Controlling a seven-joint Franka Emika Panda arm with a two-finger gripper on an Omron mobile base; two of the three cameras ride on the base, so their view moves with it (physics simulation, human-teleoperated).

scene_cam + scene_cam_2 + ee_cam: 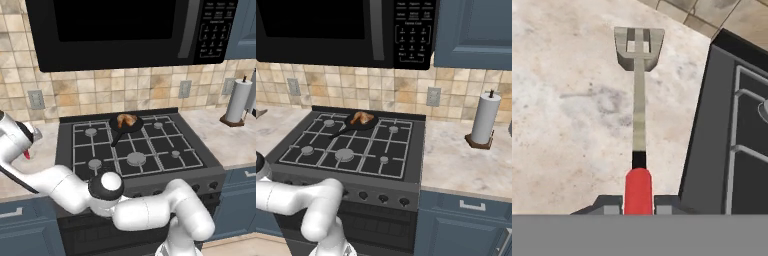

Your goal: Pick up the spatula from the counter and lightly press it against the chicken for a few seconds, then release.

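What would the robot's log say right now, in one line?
phase: grasping | gripper: shut on spatula handle | spatula: over counter, beside stove | chicken: in pan, untouched

Left base view: from behind the arm [150, 212], to its left, facing forward and down over the stove [155, 146] at middle range. Right base view: likewise from the right; both share stove, microwave [125, 30] and towel roll [236, 100]. Hand view: close above the bench [567, 125], looking along the spatula [639, 115] beside the stove's edge.
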